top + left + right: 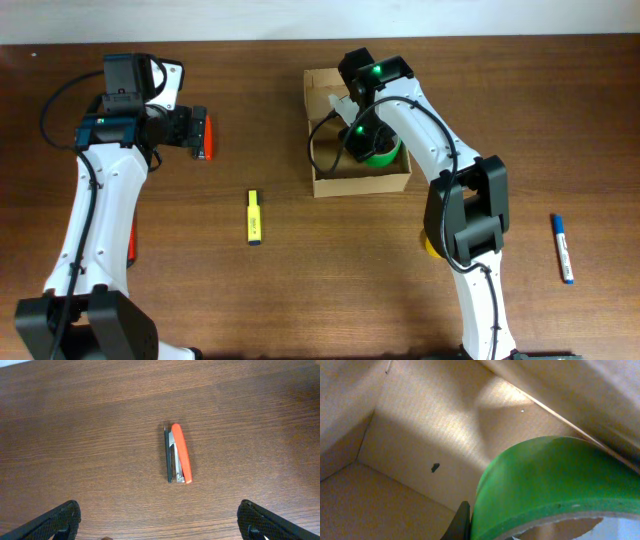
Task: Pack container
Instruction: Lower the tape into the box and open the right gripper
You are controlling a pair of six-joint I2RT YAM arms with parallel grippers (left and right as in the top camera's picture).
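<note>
Container (360, 184): tan cardboard box, open on top, at the far centre of the table. Inner walls (420, 435) were plain brown, with one small dark speck.

Contents: one green tape roll (384, 156), tilted, at the box's right side. My right gripper (366, 140) reached into the box, its jaws narrow, pinched on the wall of the roll (555, 480), one finger (462, 522) against its outside.

My left gripper (160, 518) stood wide over the orange stapler (178, 453) at far left, not touching it.

Near centre lay a yellow highlighter (254, 217); near right, a blue marker (563, 248). Print on both was too small to read.
</note>
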